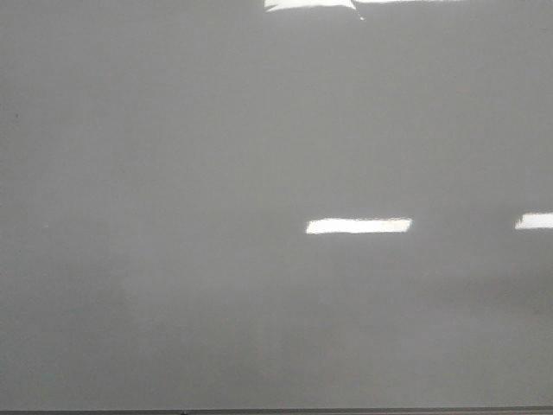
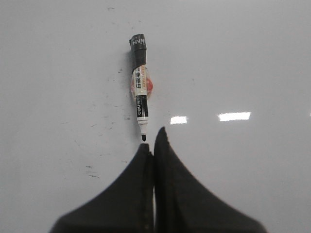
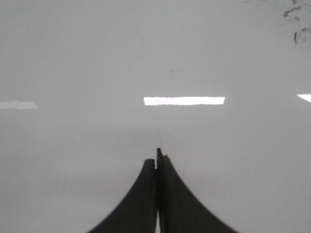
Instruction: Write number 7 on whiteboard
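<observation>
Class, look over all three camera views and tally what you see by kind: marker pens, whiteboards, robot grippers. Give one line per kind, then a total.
Marker pens: 1, the marker lying uncapped on the board, tip towards the left gripper.
Whiteboards: 1, the whiteboard, with no 7 on it.
Grippers: 2, the left gripper and the right gripper, both shut and empty.
Total: 4

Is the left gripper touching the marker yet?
Apart. Left wrist view: shut left gripper sits short of the marker, bare whiteboard showing between.
</observation>
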`<state>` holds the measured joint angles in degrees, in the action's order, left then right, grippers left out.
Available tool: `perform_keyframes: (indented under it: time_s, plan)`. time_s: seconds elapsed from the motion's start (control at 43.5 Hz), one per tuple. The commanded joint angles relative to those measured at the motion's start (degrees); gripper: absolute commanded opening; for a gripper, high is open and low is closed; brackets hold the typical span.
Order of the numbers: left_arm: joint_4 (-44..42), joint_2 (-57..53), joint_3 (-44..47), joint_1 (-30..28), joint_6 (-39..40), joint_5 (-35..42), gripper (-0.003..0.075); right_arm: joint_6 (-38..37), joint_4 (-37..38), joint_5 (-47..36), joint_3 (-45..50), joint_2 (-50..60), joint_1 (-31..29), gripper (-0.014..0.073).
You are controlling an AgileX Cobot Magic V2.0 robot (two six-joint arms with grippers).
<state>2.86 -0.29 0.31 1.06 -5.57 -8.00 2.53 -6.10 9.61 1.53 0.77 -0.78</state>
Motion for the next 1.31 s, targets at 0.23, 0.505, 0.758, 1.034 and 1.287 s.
perform_keyframes:
  time_s: [0.23,0.505,0.758,1.034,1.287]
  plan:
    - [0.54,-0.9,0.16,-0.13,0.18,5.08,-0.002,0.69,0.64,-5.29,-0.24,0.85,-0.01,-0.0067]
    - [0.54,-0.9,0.16,-0.13,0.18,5.08,-0.002,0.69,0.64,-5.29,-0.24,0.85,-0.01,-0.0067]
    - [0.54,-0.9,0.16,-0.13,0.18,5.08,-0.002,0.69,0.64,-5.29,-0.24,0.85,-0.01,-0.0067]
    - [0.54,-0.9,0.16,-0.13,0.18,5.2,-0.002,0.69,0.64,-5.29,-0.24,0.85,-0.01,-0.0067]
    - [0.54,-0.9,0.16,-0.23,0.18,7.55,-0.002,0.69,0.64,-5.99,-0.24,0.85,-0.01,-0.0067]
